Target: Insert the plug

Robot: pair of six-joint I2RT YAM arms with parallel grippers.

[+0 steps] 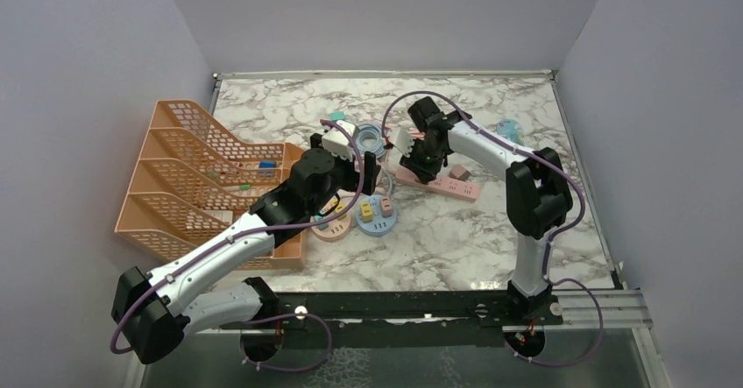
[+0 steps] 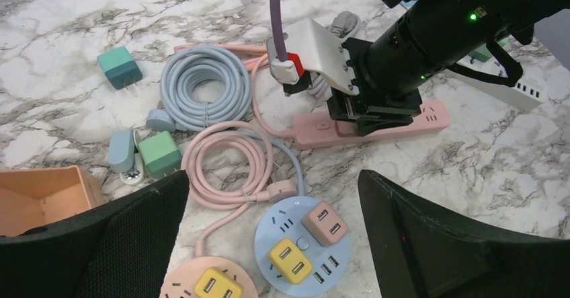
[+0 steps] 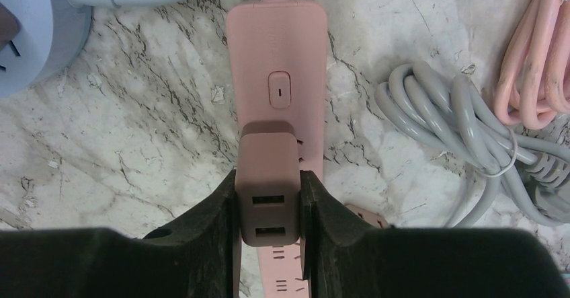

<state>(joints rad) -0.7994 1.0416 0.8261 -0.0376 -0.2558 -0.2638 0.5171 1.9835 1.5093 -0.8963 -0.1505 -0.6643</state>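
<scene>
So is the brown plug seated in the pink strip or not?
Cannot tell. The right gripper is clamped on the plug, directly over the pink strip beside its switch; prongs hidden in every view.

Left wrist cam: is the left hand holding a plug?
No: the left hand is open, and its two black fingers are spread wide apart with nothing gripped between them.

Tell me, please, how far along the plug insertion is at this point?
Done: the mauve USB charger is clamped in the right gripper. In hand: it stands on the pink power strip, next to the switch button; whether its prongs are seated is hidden. Left: press it home if needed, then release. The left gripper hangs open, holding nothing.
</scene>
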